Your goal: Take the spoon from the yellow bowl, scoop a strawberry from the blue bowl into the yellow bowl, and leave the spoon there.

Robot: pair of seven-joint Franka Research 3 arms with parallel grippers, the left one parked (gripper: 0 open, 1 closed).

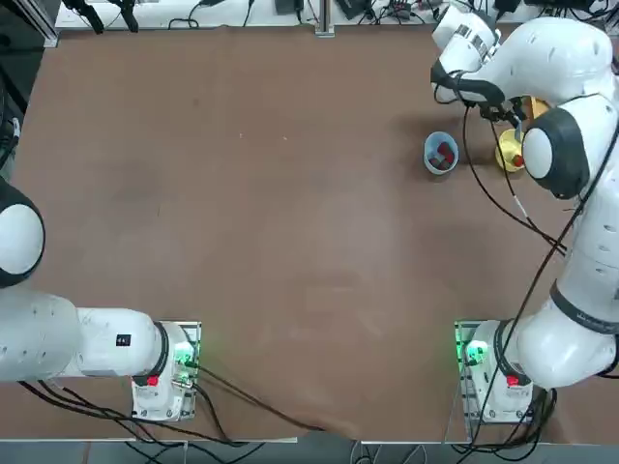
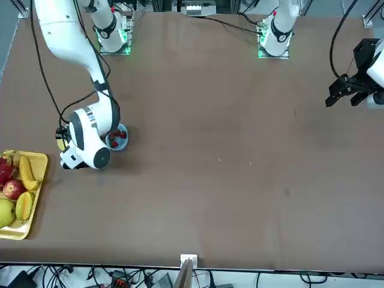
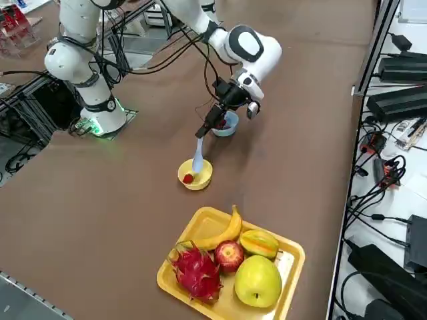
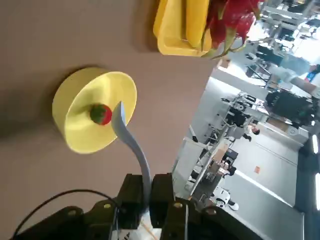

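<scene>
My right gripper (image 3: 205, 128) hangs above the table between the two bowls, shut on the handle of the pale spoon (image 3: 198, 157). The spoon slants down and its scoop end hovers above the rim of the yellow bowl (image 3: 197, 175), which holds a red strawberry (image 3: 188, 178). In the wrist view both fingers (image 4: 131, 194) clamp the spoon (image 4: 132, 145) handle, and the yellow bowl (image 4: 80, 131) holds the strawberry (image 4: 101, 114). The blue bowl (image 3: 227, 125) stands just beyond the gripper with red strawberries in it. From overhead the blue bowl (image 1: 441, 153) is plain, while my arm hides only part of the yellow bowl (image 1: 507, 152).
A rectangular yellow fruit tray (image 3: 288, 257) with a banana, an apple, a dragon fruit and other fruit lies beyond the yellow bowl, toward the table's right edge. The same tray (image 2: 37, 161) shows in the front view. Cables trail from my wrist over the table.
</scene>
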